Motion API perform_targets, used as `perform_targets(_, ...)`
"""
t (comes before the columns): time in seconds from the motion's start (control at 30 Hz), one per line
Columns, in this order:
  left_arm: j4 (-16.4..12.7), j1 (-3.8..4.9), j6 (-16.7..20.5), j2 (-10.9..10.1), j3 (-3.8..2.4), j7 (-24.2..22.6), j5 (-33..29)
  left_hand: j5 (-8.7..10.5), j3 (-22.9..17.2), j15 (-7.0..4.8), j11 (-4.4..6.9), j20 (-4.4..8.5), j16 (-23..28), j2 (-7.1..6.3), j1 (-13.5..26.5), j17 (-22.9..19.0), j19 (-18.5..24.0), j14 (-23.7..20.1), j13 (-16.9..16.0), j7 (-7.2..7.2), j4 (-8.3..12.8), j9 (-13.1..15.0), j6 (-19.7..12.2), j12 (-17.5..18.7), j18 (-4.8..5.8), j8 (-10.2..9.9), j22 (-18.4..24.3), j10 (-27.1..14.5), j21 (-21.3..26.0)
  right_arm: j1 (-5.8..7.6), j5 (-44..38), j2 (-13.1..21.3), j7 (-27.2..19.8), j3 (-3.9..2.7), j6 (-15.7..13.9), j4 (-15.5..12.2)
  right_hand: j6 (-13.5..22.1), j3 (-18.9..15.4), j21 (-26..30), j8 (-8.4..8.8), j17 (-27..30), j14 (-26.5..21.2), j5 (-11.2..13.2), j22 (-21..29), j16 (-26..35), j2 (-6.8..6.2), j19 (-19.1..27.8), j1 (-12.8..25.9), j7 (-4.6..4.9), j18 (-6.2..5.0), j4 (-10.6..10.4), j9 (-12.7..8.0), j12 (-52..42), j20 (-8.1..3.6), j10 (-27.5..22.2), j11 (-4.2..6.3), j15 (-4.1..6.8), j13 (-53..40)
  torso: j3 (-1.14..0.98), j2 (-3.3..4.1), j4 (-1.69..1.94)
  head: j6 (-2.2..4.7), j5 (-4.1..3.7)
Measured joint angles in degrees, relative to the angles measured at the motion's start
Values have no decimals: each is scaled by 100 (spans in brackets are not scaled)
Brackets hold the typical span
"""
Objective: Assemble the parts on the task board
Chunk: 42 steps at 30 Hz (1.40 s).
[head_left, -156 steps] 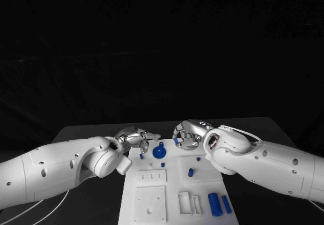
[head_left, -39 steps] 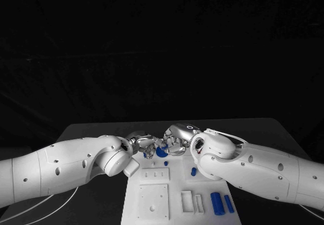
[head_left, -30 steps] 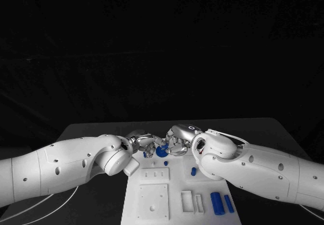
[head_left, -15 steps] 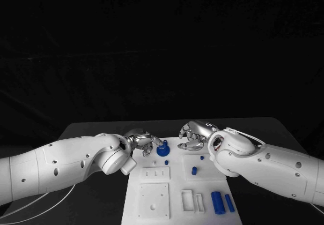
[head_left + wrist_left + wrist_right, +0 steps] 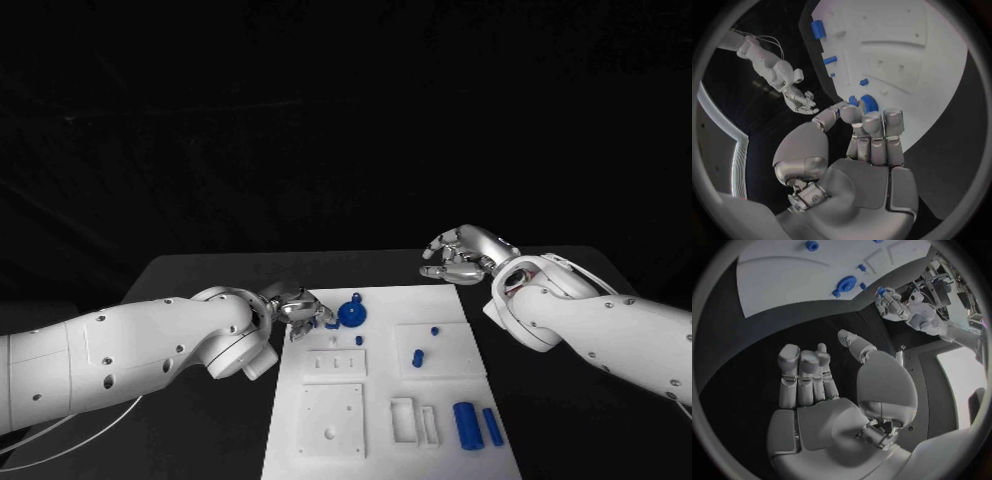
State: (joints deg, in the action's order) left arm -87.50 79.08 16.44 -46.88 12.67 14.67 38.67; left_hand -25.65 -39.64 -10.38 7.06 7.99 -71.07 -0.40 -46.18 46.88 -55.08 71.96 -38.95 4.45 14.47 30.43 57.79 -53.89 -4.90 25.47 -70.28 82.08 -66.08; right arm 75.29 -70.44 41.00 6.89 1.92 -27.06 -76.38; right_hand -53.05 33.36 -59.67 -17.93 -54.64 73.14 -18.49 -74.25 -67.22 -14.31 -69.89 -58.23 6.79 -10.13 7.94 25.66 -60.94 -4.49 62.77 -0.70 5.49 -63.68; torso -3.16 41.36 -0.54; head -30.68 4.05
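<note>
1. Where the task board point(image 5: 454, 345) lies nearest me, two blue cylinders point(image 5: 464, 430) rest flat beside the slotted blocks, waiting their turn, I judge.
2. Mid-board, small blue pegs point(image 5: 417, 357) stand in their holes.
3. My left hand point(image 5: 300, 309) curls at the board's far left edge, fingertips at a small blue piece just beside the blue round part point(image 5: 351, 318); whether it pinches that piece I cannot tell.
4. Farthest, my right hand point(image 5: 464, 253) hangs lifted off the board, fingers loosely apart and empty, leaving the left hand room.

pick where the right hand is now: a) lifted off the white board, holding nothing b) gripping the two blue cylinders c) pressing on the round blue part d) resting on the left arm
a: the right hand hangs past the far edge of the white board with fingers apart and nothing in them.
</note>
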Motion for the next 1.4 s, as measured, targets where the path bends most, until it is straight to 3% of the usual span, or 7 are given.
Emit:
perform_targets(0.1, -111, 0, 27, -48, 54, 95, 137, -115, 1, 0, 1, 0, -73, -15, 14, 29, 0, 0, -23, 0, 0, 21, 0, -89, 0, 31, 17, -1, -56, 6, 179, -1, -89, -50, -55, 150, -4, -30, 22, 0, 0, 0, 0, 0, 1, 0, 0, 0, -4, 0, 3, 1, 0, 0, 0, 0, 0, 5, -4, -5, 3, -38, 3)
perform_targets(0.2, -216, 0, 60, -56, 64, 203, 317, -149, 1, 0, 13, 0, -110, -28, 28, 35, 0, 0, -33, -1, 0, 25, 1, -141, 0, 33, 28, -13, -79, 14, 311, -18, -163, -71, -95, 309, -5, -40, 22, 0, 0, 0, 0, 0, 1, 0, 0, 0, -4, 0, 13, 4, 0, 0, 0, 0, 0, 12, -7, -5, 6, -63, 15)
perform_targets(0.4, -331, -57, 165, -50, 103, 377, 610, -170, 3, 0, 19, 0, -179, -28, 27, 52, 0, 0, -48, -4, -1, 28, 4, -229, 0, 33, 44, -19, -134, 35, 539, -75, -288, -175, -139, 500, -6, -94, 31, 0, 0, 0, 1, -1, 28, 43, 19, 44, -5, 0, 19, 14, 0, 20, 0, 0, 0, 29, -8, -8, 12, -94, 33)
perform_targets(0.67, -390, -165, 401, -21, 126, 540, 930, -169, -13, -19, 39, 0, -303, -28, 28, 68, 0, 22, -74, -13, -20, 28, 13, -378, 0, 52, 52, 0, -180, 100, 674, -141, -366, -196, -148, 588, -6, -126, 77, 0, 0, -22, 1, -1, 67, 71, 39, 71, -6, 0, 19, 26, 38, 41, -21, 21, 19, 72, -7, -8, 13, -194, 44)
perform_targets(0.97, -297, -418, 641, 99, 125, 637, 1158, -200, -11, -54, 39, 12, -352, -8, 72, 73, -12, 23, -79, -13, -22, 28, 13, -441, 0, 68, 52, 0, -180, 109, 723, -178, -384, -196, -147, 590, -14, -126, 101, 0, 5, -27, 1, -1, 67, 75, 38, 75, -15, 0, 19, 30, 38, 42, -21, 21, 14, 83, -1, -4, 8, -285, 47)
perform_targets(1.03, -280, -452, 669, 121, 126, 649, 1181, -118, -19, -57, 39, 21, -352, -16, 91, 73, -22, 21, -79, -14, -30, 29, 14, -479, -1, 77, 52, -1, -180, 109, 728, -178, -384, -195, -146, 590, -14, -126, 105, 0, 5, -27, 1, -1, 67, 75, 39, 75, -15, 0, 19, 30, 38, 42, -21, 21, 13, 87, 1, -1, 3, -287, 48)
perform_targets(1.4, -289, -476, 697, 135, 125, 678, 1268, -33, -33, -58, 40, 21, -374, -39, 122, 69, -22, 21, -78, -22, -50, 104, 22, -486, 0, 77, 46, -1, -180, 110, 741, -181, -384, -195, -140, 590, -13, -141, 109, 0, 5, -28, 2, -1, 94, 75, 55, 75, -18, 0, 35, 30, 38, 28, -20, 21, 13, 95, 4, 1, -3, -335, 38)
